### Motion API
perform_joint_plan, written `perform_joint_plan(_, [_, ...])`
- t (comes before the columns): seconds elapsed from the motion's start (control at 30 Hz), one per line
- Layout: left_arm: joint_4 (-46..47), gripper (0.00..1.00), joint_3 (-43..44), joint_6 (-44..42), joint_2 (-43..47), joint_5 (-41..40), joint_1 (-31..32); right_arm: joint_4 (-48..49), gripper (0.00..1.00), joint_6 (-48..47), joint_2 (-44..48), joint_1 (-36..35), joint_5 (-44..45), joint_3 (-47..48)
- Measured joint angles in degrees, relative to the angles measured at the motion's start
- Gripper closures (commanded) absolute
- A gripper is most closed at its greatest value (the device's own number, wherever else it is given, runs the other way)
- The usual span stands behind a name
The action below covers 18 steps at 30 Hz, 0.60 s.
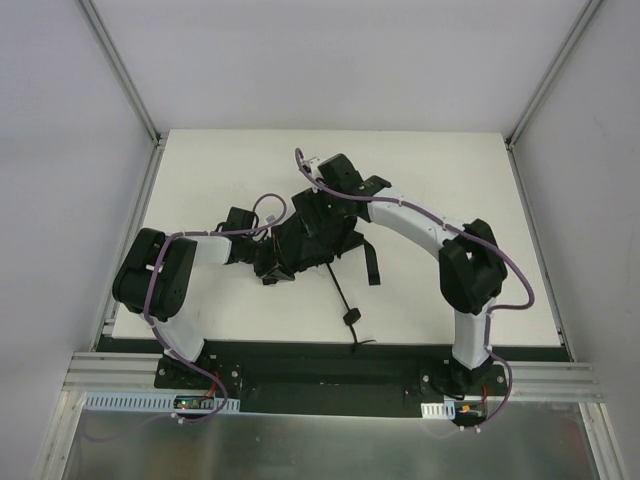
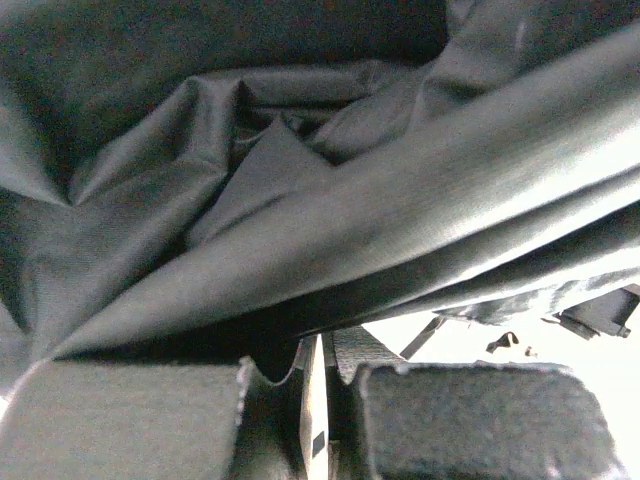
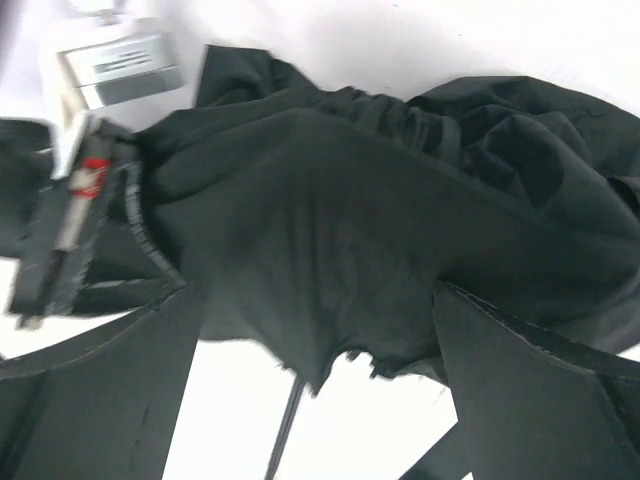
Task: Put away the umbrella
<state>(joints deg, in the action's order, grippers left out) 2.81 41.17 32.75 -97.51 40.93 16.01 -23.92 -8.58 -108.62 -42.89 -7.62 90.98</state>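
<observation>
The umbrella [image 1: 318, 238] lies crumpled at the table's middle, its thin shaft [image 1: 338, 290] running toward the near edge to the knob handle [image 1: 352, 320]. My left gripper [image 1: 272, 266] is at the fabric's left end. In the left wrist view, black folds [image 2: 300, 200] fill the frame and the left gripper [image 2: 315, 400] is shut, black fabric of the umbrella pinched between its pads. My right gripper [image 1: 322, 213] hangs over the bundle from the far side. In its wrist view the right gripper [image 3: 320, 370] stands wide open, fabric [image 3: 330, 230] lying between the fingers [image 3: 540, 400], apart from both.
A black strap [image 1: 372, 260] trails from the umbrella toward the right. The white table [image 1: 200, 180] is bounded by metal frame posts [image 1: 125, 70] and pale walls. The left wrist's white camera housing [image 3: 115, 65] sits close to the right gripper's left finger.
</observation>
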Motion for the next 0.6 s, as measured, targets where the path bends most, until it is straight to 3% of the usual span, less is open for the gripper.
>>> perform_joint_plan(0.17, [0.0,1.00,-0.2,0.0,0.0,0.5,0.0,-0.5,0.00,-1.8,-6.2,2.4,-0.6,1.7])
perform_joint_plan(0.6, [0.0,1.00,-0.5,-0.4,0.0,0.7,-0.7,6.1,0.01,0.0,-11.8,3.0,-7.8,-1.2])
